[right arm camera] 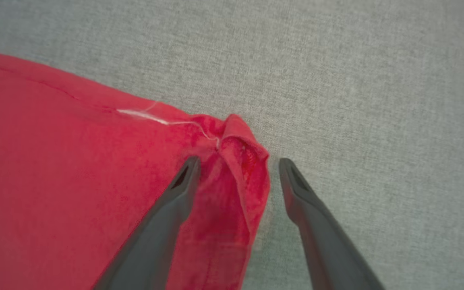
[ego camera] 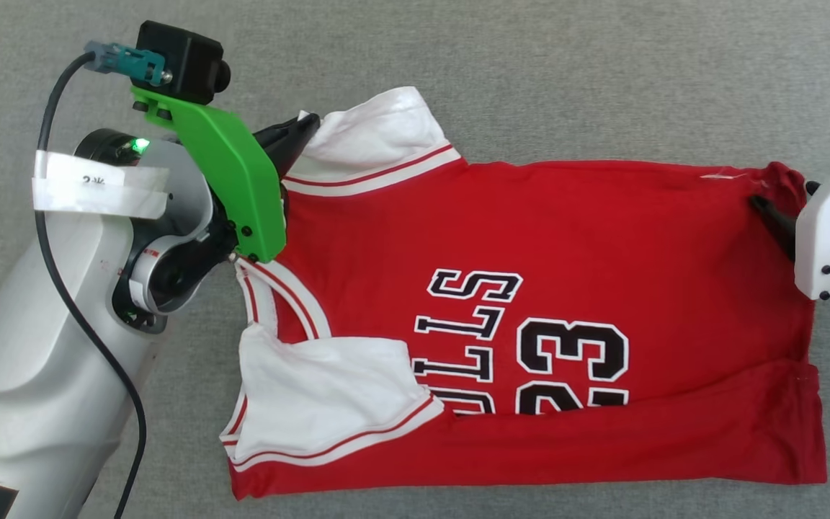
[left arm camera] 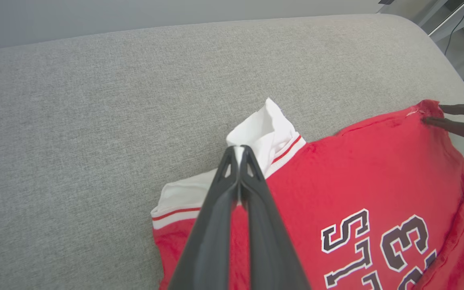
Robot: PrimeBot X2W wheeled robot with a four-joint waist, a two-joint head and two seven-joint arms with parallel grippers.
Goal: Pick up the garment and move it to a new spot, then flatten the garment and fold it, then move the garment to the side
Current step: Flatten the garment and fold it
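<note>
Left gripper clamps the white sleeve of the red fabric jersey garment at ten o'clock. Right gripper gapes at three. Folding looks half done.

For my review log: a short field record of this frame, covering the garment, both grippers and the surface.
garment: red Bulls jersey, spread out, lettering up
fold: near edge flap turned over, covering part of the lettering
left gripper: shut on the far white sleeve
right gripper: open, one finger over the red cloth, the other over the surface, hem corner between them
surface: grey fabric-covered table top
stage: one fold in place, jersey not yet moved aside
</note>
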